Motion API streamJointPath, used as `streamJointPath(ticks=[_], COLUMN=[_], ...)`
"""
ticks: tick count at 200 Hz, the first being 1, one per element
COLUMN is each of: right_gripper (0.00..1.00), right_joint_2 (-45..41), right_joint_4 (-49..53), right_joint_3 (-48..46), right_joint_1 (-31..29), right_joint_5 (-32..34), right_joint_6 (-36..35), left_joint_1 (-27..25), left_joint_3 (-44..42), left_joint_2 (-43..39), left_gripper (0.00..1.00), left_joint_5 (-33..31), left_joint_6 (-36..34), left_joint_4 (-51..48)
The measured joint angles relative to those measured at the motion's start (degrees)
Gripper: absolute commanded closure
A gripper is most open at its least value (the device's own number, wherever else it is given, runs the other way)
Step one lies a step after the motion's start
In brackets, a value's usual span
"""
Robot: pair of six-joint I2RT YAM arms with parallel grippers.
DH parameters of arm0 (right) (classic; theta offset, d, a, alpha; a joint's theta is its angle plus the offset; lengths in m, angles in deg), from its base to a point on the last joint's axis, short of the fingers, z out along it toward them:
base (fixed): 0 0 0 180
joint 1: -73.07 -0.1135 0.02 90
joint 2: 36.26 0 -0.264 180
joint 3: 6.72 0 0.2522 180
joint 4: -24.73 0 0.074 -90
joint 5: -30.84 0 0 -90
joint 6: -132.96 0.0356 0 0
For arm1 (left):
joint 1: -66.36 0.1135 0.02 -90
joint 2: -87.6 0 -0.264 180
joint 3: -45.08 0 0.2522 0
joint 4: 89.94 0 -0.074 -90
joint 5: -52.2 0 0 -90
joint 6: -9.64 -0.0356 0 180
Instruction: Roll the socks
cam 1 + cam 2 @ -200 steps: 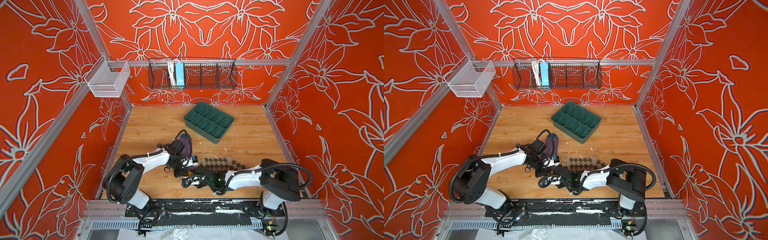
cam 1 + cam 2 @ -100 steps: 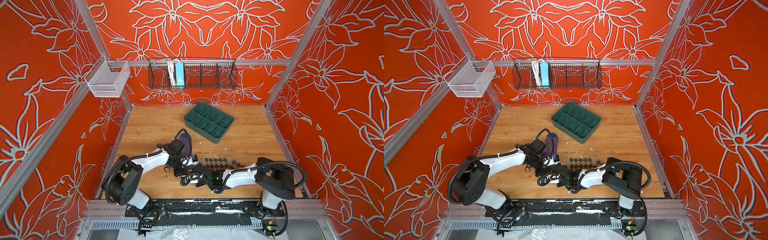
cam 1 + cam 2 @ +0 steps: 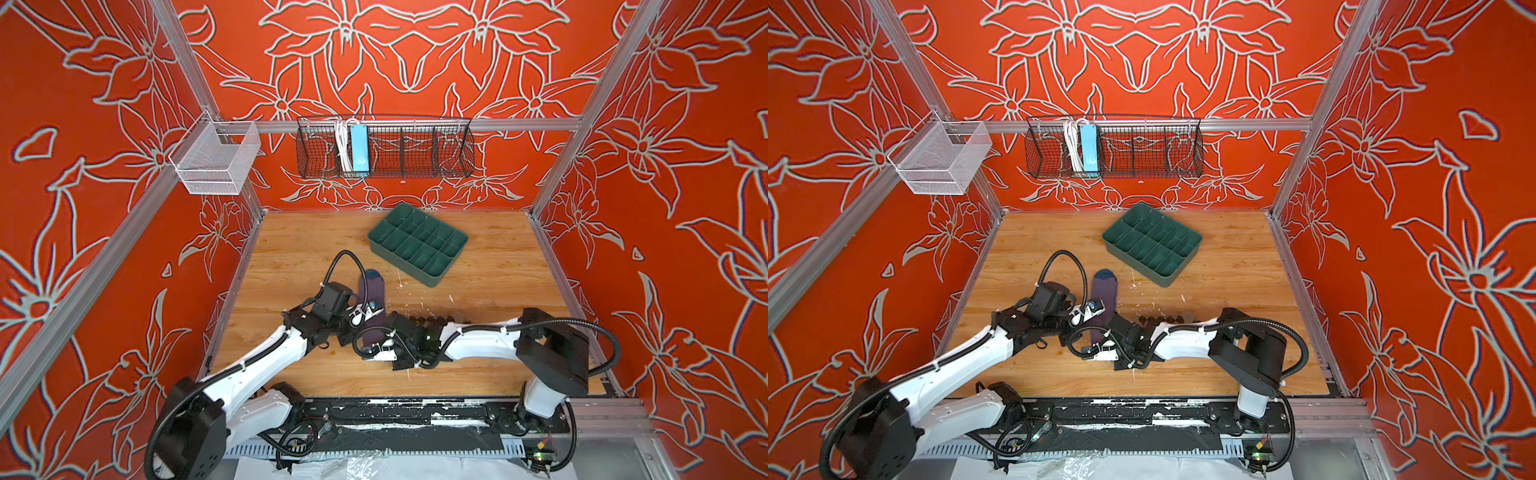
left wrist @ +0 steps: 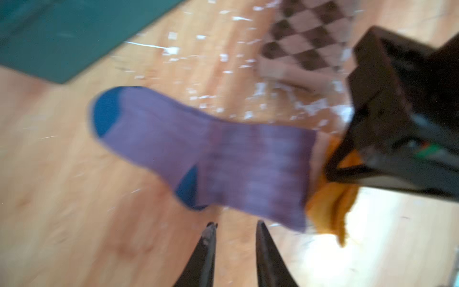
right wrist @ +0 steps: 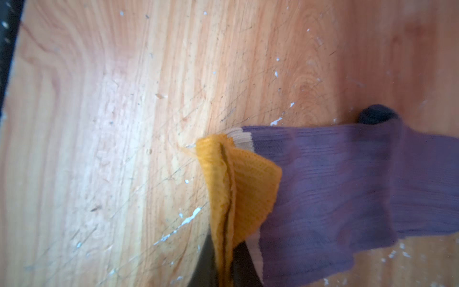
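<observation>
Wooden table [image 3: 490, 291] first: the purple sock [image 4: 223, 159] lies flat near the middle, toe toward the green tray [image 3: 417, 243]. The argyle sock [image 4: 308, 37] sits just beside it, mostly hidden under your right arm in both top views. Your right gripper [image 5: 224, 263] is pinched tight on the mustard cuff [image 5: 238, 184], likely to lift the edge and start the roll. Your left gripper [image 4: 234, 229] hovers near the heel, jaws a little apart, holding nothing. Left wrist view is motion-blurred, so contact there is unclear.
</observation>
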Motion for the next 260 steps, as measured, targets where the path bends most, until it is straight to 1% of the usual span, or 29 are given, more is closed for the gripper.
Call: streamJointPath(ticks=[5, 32, 46, 55, 74, 86, 103, 121, 137, 148, 158, 167, 188, 201, 215, 228, 249, 260], right_gripper=[1.0, 1.0, 1.0, 1.0, 1.0, 1.0, 1.0, 1.0, 1.0, 1.0, 1.0, 1.0, 1.0, 1.0, 1.0, 1.0, 1.0, 0.95], right_joint_2=[0.39, 2.56, 3.91, 5.03, 7.39, 8.85, 10.84, 13.29, 16.09, 18.12, 19.82, 21.16, 23.71, 24.74, 25.46, 26.01, 26.34, 26.43], right_joint_4=[1.03, 6.75, 9.88, 11.89, 15.72, 17.88, 20.79, 24.39, 28.13, 30.95, 33.27, 35.19, 38.84, 40.22, 41.24, 41.97, 42.29, 42.29], right_joint_3=[0.79, 5.07, 7.56, 9.27, 12.92, 15.06, 17.81, 21.27, 25.05, 27.89, 30.1, 31.87, 34.99, 36.22, 37.09, 37.66, 37.88, 37.88], right_joint_1=[0.28, 2.03, 3.02, 3.65, 4.9, 5.68, 6.91, 8.33, 9.31, 9.94, 10.51, 10.99, 12.09, 12.59, 12.92, 13.14, 13.49, 13.6], right_joint_5=[-0.81, -5.03, -7.3, -8.66, -11.5, -12.94, -15.19, -18.25, -21.14, -23.12, -24.81, -26.18, -29.03, -30.16, -31.08, -31.71, -32.59, -32.89], right_joint_6=[0.13, 0.48, 0.79, 1.18, 2.03, 2.75, 3.69, 4.7, 5.07, 5.16, 5.18, 5.22, 5.38, 5.53, 5.62, 5.64, 5.64, 5.64], left_joint_1=[0.02, 0.39, 0.39, 0.39, 0.39, 0.39, 0.39, 0.39, 0.28, -0.24, -1.73, -3.78, -11.04, -15.61, -18.99, -20.52, -21.07, -21.11], left_joint_3=[-1.14, -6.95, -8.24, -8.33, -7.04, -4.9, -2.01, -0.37, -0.48, -1.16, -2.25, -3.23, -6.43, -8.37, -10.19, -11.52, -13.09, -13.86], left_joint_2=[-2.21, -15.21, -21.94, -25.99, -33.38, -36.57, -38.34, -38.34, -37.62, -36.72, -35.32, -34.03, -30.38, -27.43, -23.41, -19.78, -15.04, -13.0], left_gripper=[0.68, 0.67, 0.65, 0.65, 0.63, 0.62, 0.62, 0.62, 0.62, 0.62, 0.62, 0.62, 0.62, 0.62, 0.62, 0.62, 0.61, 0.61], left_joint_5=[-2.12, -13.7, -17.66, -19.08, -18.21, -15.61, -10.78, -5.62, -1.25, 0.55, 1.53, 1.49, -0.31, -1.81, -2.95, -3.76, -5.03, -5.66], left_joint_6=[0.09, 1.18, 1.2, 1.16, -0.44, -2.64, -6.34, -10.88, -16.35, -19.39, -22.05, -23.67, -26.73, -27.63, -27.82, -27.63, -26.64, -25.55], left_joint_4=[0.92, 6.91, 8.07, 8.09, 5.35, 1.49, -3.91, -9.22, -13.84, -15.89, -17.31, -18.05, -17.66, -16.46, -14.14, -11.61, -6.8, -3.8])
